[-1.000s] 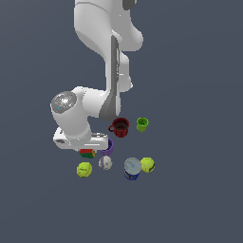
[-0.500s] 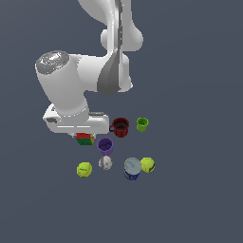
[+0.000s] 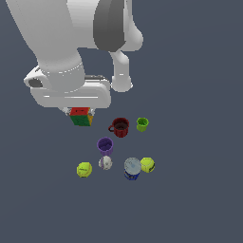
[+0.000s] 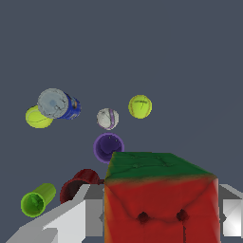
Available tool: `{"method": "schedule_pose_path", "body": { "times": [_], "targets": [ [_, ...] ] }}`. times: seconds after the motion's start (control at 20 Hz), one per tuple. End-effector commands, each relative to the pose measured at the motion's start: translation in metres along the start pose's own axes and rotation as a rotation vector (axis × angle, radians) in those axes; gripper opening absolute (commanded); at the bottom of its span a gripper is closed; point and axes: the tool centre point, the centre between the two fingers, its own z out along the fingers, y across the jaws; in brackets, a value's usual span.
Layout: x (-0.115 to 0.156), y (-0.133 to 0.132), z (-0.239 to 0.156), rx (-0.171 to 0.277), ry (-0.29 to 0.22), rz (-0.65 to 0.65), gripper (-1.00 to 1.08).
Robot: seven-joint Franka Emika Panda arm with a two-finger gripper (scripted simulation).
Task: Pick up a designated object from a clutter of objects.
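Note:
The multicoloured puzzle cube (image 3: 81, 116) hangs under the big white hand, well above the floor, showing red, green and orange faces. My gripper (image 3: 80, 114) is shut on it. In the wrist view the cube (image 4: 159, 194) fills the foreground between the white fingers (image 4: 71, 220). The clutter lies below: dark red mug (image 3: 120, 127), green cup (image 3: 142, 124), purple cup (image 3: 105, 146), white ball (image 3: 105, 163), blue-white can (image 3: 132, 168) and two yellow-green balls (image 3: 84, 169) (image 3: 147, 164).
The arm's large white body (image 3: 66, 57) fills the upper part of the exterior view's left. A plain dark grey floor (image 3: 190, 199) surrounds the clutter.
The hand has risen from among the clutter with the cube in its grip and now looms much larger in the exterior view. The other items have stayed in place.

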Motion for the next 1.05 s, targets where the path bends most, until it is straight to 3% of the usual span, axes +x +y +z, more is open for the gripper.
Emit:
{"method": "schedule_pose_path", "body": {
  "times": [0.0, 0.45, 1.0],
  "targets": [
    [-0.003, -0.003, -0.029, 0.000, -0.001, 0.000, -1.00],
    [-0.007, -0.010, -0.101, 0.001, -0.006, -0.001, -1.00],
    [-0.006, -0.013, -0.131, 0.002, -0.008, -0.001, -1.00]
  ]
}}
